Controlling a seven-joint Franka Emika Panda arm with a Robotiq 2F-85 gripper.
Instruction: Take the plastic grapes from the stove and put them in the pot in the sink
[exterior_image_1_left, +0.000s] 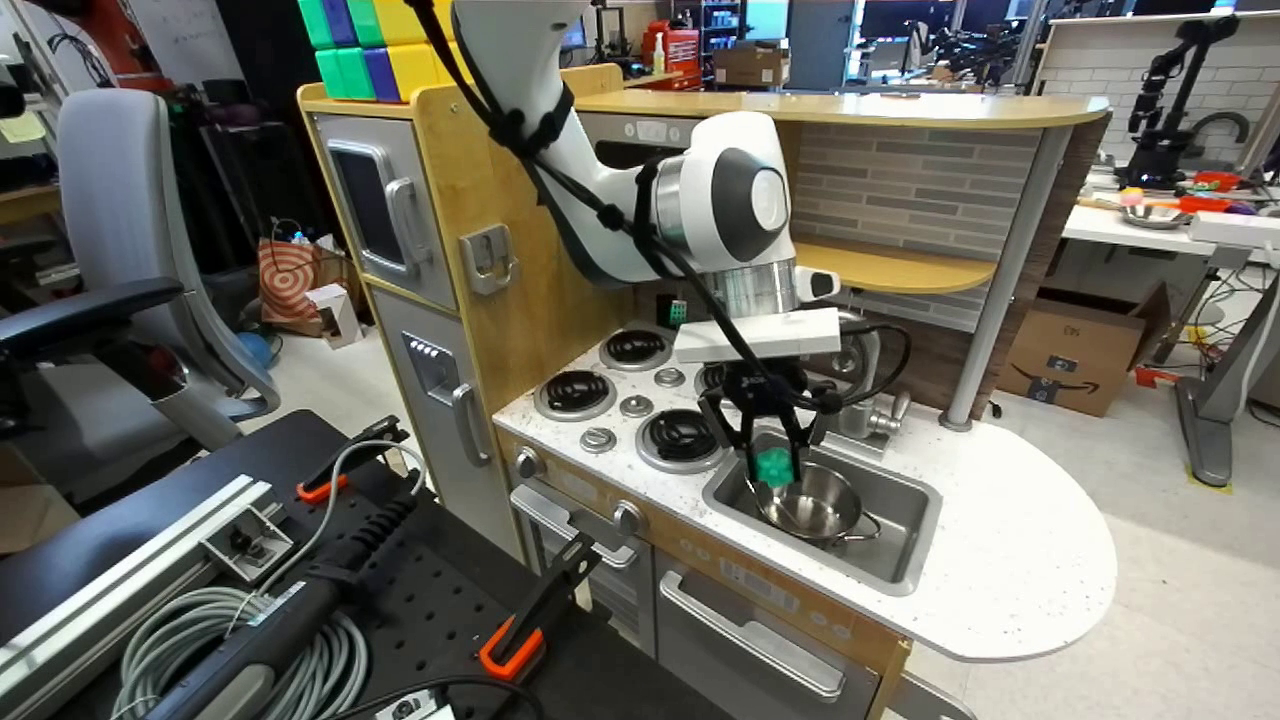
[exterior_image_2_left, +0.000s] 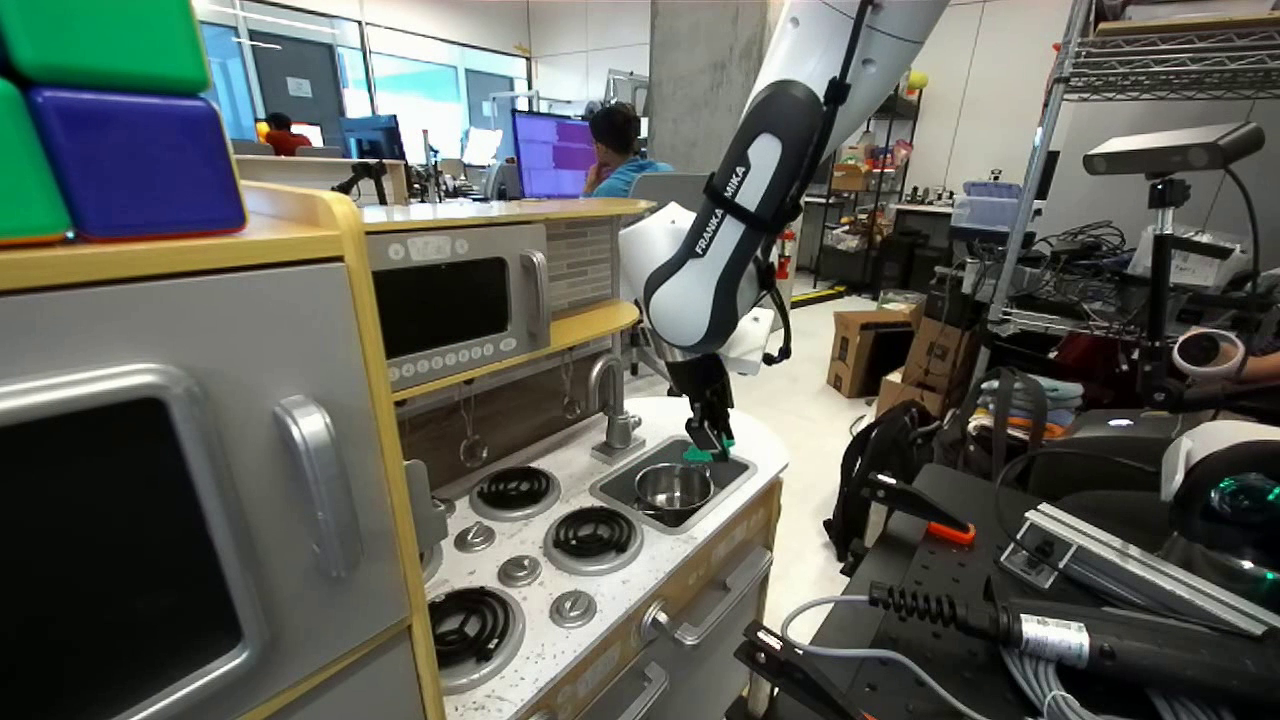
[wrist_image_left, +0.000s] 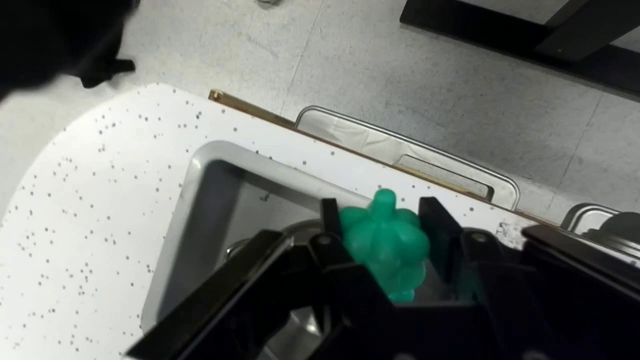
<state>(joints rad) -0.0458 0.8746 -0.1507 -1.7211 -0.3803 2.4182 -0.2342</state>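
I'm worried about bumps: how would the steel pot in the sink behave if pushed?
The pot would probably be stiff, given its shiny metal walls. Its smooth-looking surface suggests it may slide. Squat and upright, it seems unlikely to tip.

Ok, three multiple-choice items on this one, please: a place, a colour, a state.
1. Where is the pot?
A) on the stove
B) in the sink
C) on the floor

2. Colour of the plastic grapes?
A) green
B) purple
C) red

3. How is the gripper?
A) open, empty
B) shut, empty
C) shut on the plastic grapes

1: B, both exterior views show it there.
2: A, plain in the wrist view.
3: C, its fingers meet them from both sides in the wrist view.
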